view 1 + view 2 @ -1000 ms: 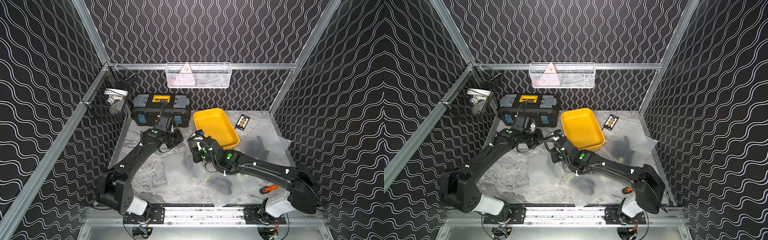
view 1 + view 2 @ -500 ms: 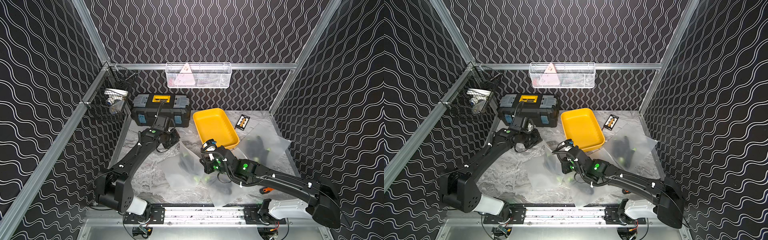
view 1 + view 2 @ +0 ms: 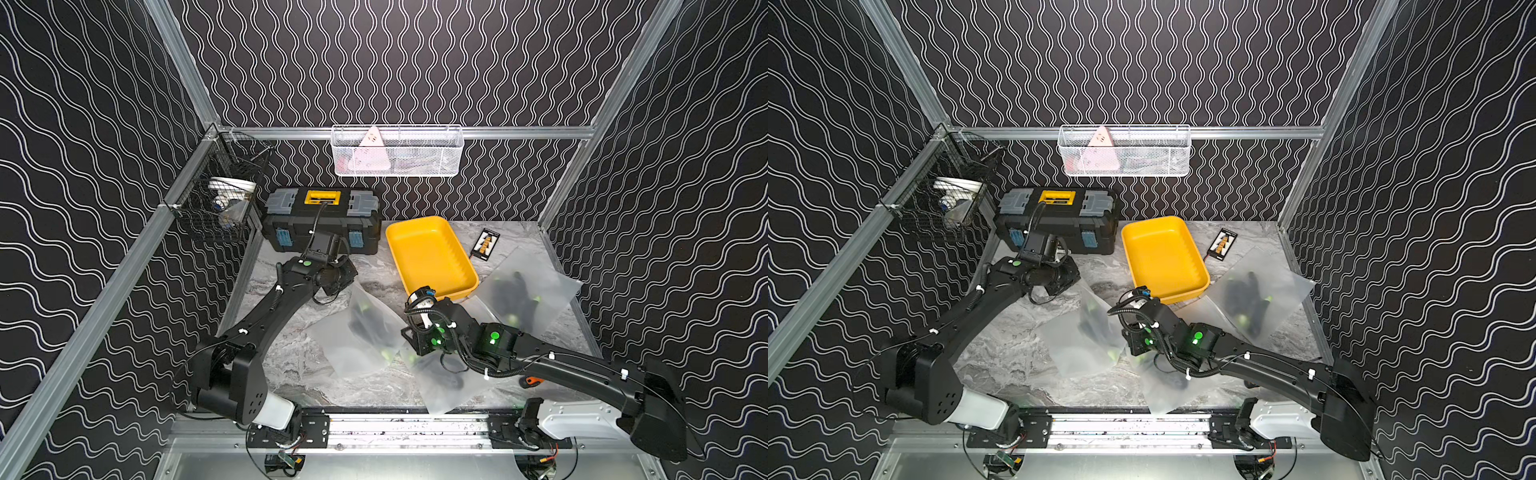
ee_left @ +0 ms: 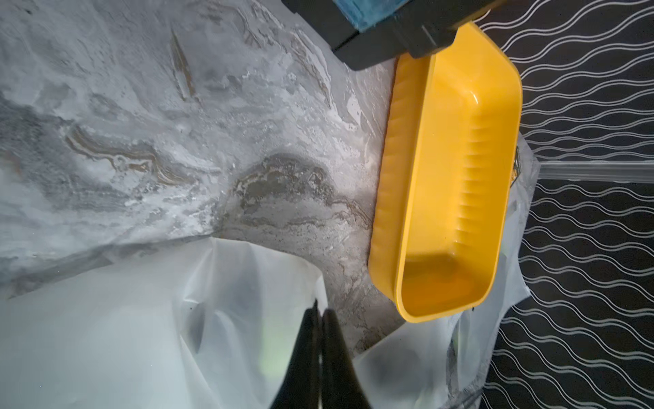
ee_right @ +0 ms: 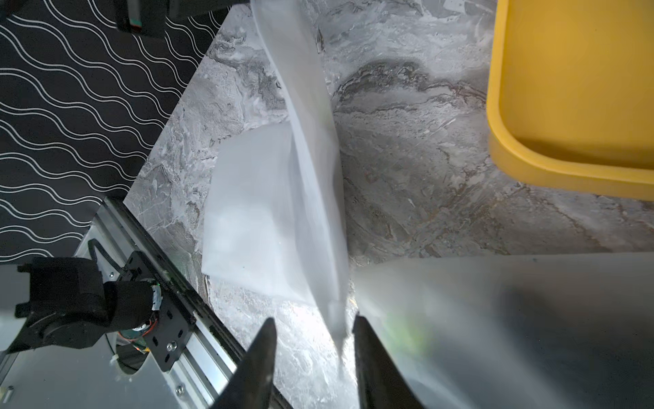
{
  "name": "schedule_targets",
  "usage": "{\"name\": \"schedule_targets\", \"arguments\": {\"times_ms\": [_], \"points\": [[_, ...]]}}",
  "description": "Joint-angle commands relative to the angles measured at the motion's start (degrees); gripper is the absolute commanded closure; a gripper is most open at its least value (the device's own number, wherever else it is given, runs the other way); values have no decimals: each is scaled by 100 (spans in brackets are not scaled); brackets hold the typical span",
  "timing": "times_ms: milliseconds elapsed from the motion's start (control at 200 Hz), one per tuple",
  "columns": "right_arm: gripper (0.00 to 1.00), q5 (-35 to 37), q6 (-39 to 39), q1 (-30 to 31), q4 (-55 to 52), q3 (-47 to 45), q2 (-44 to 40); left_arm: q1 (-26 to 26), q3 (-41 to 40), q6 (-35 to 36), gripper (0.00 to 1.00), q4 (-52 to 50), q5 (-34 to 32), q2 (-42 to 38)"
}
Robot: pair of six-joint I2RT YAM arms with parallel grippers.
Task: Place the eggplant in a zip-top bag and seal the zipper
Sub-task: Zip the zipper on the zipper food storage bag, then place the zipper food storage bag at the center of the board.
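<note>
At frame centre, a frosted zip-top bag (image 3: 332,345) holds the dark eggplant (image 3: 371,328); the closed left gripper (image 4: 320,313) pinches its upper corner, and the right gripper (image 5: 315,319) gapes open around its lower right corner.

Bare grey marbled bench (image 3: 299,374) lies open at the front left. The yellow plastic tray (image 3: 432,257) and black plastic toolbox (image 3: 365,226) block the back, and frosted plastic bags (image 3: 361,332) crowd the middle.

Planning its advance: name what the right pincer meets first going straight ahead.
Probably the zip-top bag: its raised film edge stands inside the open right pincer, though depth is hard to judge.
</note>
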Motion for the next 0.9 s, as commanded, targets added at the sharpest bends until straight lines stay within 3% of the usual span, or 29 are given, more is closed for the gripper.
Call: {"name": "schedule_targets", "arguments": {"times_ms": [0, 195, 385, 600, 706, 896], "points": [[58, 304, 23, 5, -54, 293, -25, -206, 59, 9, 100, 103, -351, -24], [48, 976, -57, -291, -463, 635, -2, -698, 350, 511, 100, -242, -1171, 55], [46, 346, 162, -1421, -418, 470, 206, -1298, 783, 1118, 100, -674, -2233, 382], [45, 27, 375, -2639, -483, 418, 810, -1865, 854, 1304, 100, -613, -2676, 960], [45, -170, 377, -2826, -389, 407, 990, -2113, 1001, 1455, 99, -697, -2988, 1357], [45, -444, 255, -2828, -378, 404, 1021, -2114, 935, 1498, 98, -679, -3373, 1645]]}}
